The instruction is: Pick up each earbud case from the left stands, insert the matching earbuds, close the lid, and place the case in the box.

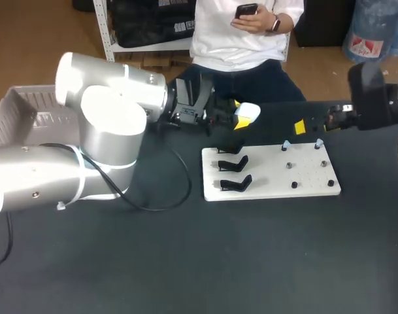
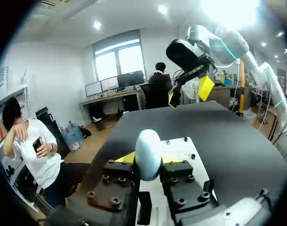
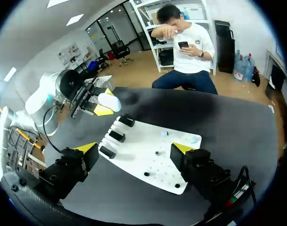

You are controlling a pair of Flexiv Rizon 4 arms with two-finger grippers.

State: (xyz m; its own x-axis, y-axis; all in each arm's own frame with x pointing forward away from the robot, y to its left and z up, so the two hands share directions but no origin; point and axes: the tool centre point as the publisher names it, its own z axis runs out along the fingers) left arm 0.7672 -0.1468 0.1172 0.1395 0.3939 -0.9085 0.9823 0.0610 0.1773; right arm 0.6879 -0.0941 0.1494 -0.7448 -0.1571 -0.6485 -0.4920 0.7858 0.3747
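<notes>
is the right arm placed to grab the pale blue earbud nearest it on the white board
Probably yes. The right gripper is open, just beyond the white board near that earbud, with nothing between them. The left gripper, holding the earbud case, is off past the stands.

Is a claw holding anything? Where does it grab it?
Yes. The left claw pinches the white earbud case by its two sides. The right claw is open and holds nothing.

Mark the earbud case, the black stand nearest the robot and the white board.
earbud case [image 2: 148, 154], left wrist view, middle of its rounded shell.
black stand nearest the robot [image 1: 236, 184], head view, its dark body.
white board [image 1: 264, 173], head view, a bare patch near its middle.
</notes>
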